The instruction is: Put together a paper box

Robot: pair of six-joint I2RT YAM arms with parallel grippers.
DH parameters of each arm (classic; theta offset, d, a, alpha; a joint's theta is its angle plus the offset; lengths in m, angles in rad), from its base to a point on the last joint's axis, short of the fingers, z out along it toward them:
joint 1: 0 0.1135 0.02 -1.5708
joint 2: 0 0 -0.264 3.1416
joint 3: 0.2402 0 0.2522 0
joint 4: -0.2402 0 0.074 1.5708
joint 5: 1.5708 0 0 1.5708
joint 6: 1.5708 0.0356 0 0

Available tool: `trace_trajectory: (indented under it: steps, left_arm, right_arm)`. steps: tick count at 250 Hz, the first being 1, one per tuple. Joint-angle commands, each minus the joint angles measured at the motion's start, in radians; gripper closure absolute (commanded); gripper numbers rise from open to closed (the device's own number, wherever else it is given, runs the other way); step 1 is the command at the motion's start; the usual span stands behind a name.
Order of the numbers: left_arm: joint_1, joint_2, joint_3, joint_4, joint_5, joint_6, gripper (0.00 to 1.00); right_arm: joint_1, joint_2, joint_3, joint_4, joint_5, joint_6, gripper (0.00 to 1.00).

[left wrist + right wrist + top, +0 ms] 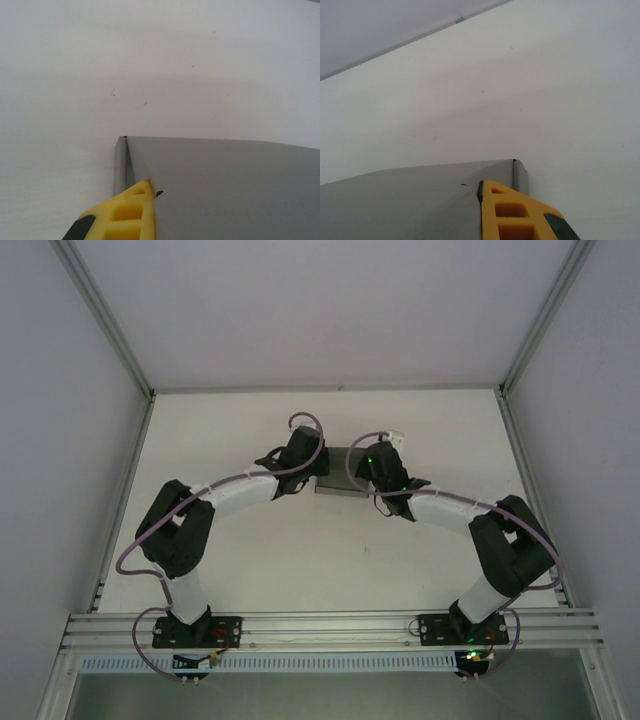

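The left claw (154,192) and right claw (480,194) are each clamped shut on an end wall of the paper box (335,472), one yellow finger (127,212) outside the grey card. The box sits between them, toward the far middle of the table (300,555).

Paper box (336,480) plain flat grey, no print. Table (300,560) off-white with a few tiny dark specks. Left finger (131,212) bright yellow, black patch at its lower left. Right finger (512,215) same yellow, black patch lower right. Arms (240,490) black with white segments, cables (130,550) lilac. Walls (60,490) pale lilac-grey. Frame rails (330,625) silver. Green light (371,452) at right arm's base.
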Motion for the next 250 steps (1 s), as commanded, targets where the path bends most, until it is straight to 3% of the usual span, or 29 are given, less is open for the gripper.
trace_trajectory:
  steps: [1, 93, 197, 224, 236, 250]
  left_arm:
    - [-0.042, -0.007, -0.072, -0.024, 0.088, -0.026, 0.96]
    - [-0.051, -0.044, -0.141, -0.097, 0.033, -0.007, 0.95]
    - [-0.054, -0.181, -0.166, -0.202, 0.026, -0.002, 0.72]
    - [-0.054, -0.233, -0.158, -0.253, 0.048, -0.004, 0.71]
    - [-0.057, -0.262, -0.146, -0.289, 0.058, -0.004, 0.64]
    - [-0.054, -0.301, -0.126, -0.352, 0.062, -0.009, 0.49]
  right_arm:
    - [0.042, 0.008, -0.057, 0.025, -0.036, -0.040, 1.00]
    - [0.102, -0.008, -0.186, 0.082, 0.053, -0.066, 1.00]
    - [0.133, -0.037, -0.200, 0.011, 0.115, -0.088, 1.00]
    - [0.144, -0.045, -0.200, -0.016, 0.138, -0.102, 1.00]
    - [0.145, -0.051, -0.203, -0.017, 0.138, -0.109, 1.00]
    - [0.147, -0.057, -0.205, -0.021, 0.141, -0.116, 1.00]
